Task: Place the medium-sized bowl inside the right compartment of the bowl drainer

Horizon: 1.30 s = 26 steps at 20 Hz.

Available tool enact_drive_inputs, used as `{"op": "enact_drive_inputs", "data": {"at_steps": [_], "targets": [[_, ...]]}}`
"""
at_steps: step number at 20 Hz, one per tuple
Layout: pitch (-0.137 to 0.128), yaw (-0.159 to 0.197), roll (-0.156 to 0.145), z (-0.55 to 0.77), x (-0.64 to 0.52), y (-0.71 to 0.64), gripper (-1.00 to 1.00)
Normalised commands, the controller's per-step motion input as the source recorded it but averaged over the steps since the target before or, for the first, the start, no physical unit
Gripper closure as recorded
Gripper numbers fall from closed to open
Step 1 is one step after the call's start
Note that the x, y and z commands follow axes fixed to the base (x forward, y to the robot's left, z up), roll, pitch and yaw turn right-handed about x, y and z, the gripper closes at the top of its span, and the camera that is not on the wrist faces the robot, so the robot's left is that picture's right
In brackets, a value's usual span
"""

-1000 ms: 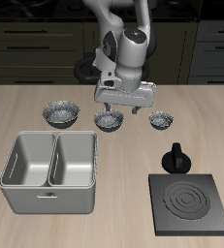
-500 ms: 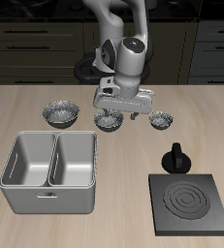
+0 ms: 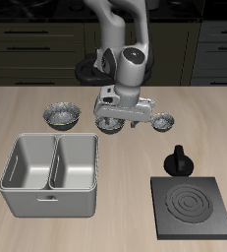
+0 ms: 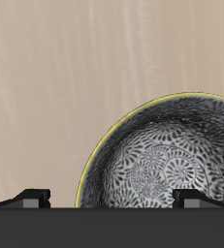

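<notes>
Three grey speckled bowls stand in a row near the table's back. The medium-sized bowl point(image 3: 108, 126) is the middle one, partly hidden by my hand. It also shows in the wrist view point(image 4: 167, 160). My gripper point(image 3: 117, 124) is open and low over this bowl. In the wrist view the gripper point(image 4: 113, 199) has one finger over the bowl's inside and the other outside its rim. The bowl drainer point(image 3: 52, 198), a grey basin with two wells, stands nearer the table's front edge, both wells empty.
The largest bowl point(image 3: 62, 116) and the smallest bowl point(image 3: 163, 122) flank the medium one. A black square plate with rings point(image 3: 192, 207) lies near the front edge. A small black knobbed object point(image 3: 179, 160) stands just behind it.
My gripper has come down from above the medium-sized bowl to rim height, staying open. The bowls and the drainer have not moved.
</notes>
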Motion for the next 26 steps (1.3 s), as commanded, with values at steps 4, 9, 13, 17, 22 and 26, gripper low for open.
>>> {"op": "enact_drive_inputs", "data": {"at_steps": [4,9,13,17,22,26], "targets": [[0.066,-0.029,-0.003,-0.31,0.06,-0.03,-1.00],[-0.024,-0.010,0.043,0.00,-0.05,0.05,1.00],[-0.024,0.004,0.000,0.14,-0.02,-0.03,1.00],[-0.019,0.002,0.011,0.14,0.00,-0.02,1.00],[-0.028,0.017,0.008,0.21,0.03,-0.04,1.00],[-0.068,0.012,-0.012,0.42,0.03,-0.10,1.00]]}}
